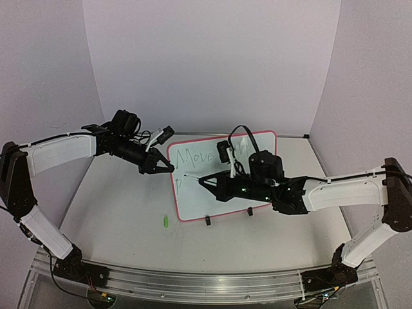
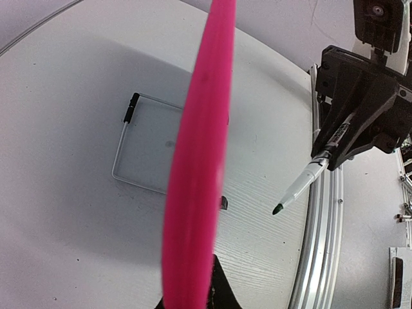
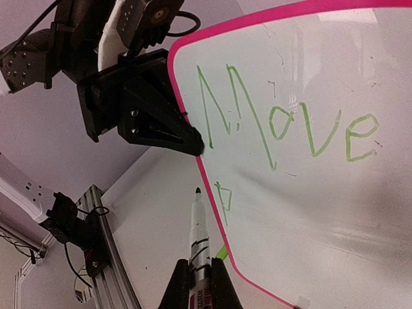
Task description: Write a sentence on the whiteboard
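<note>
Pink-red rim, glossy white face: the small round-cornered whiteboard (image 1: 193, 196) stood tilted mid-table on two black clip feet (image 1: 208, 221). My left gripper (image 1: 168, 167) was pinched tight on its left edge. My right gripper (image 3: 198, 273) was clamped round one slim white marker pen (image 3: 196, 225), its tip close to the frame. I read the thin green sentence (image 3: 271, 125) as "Move" and a lone "p"; from above, my right arm covered part of it. One small green bit (image 1: 165, 221) lay nearby, too blurred to name.
</note>
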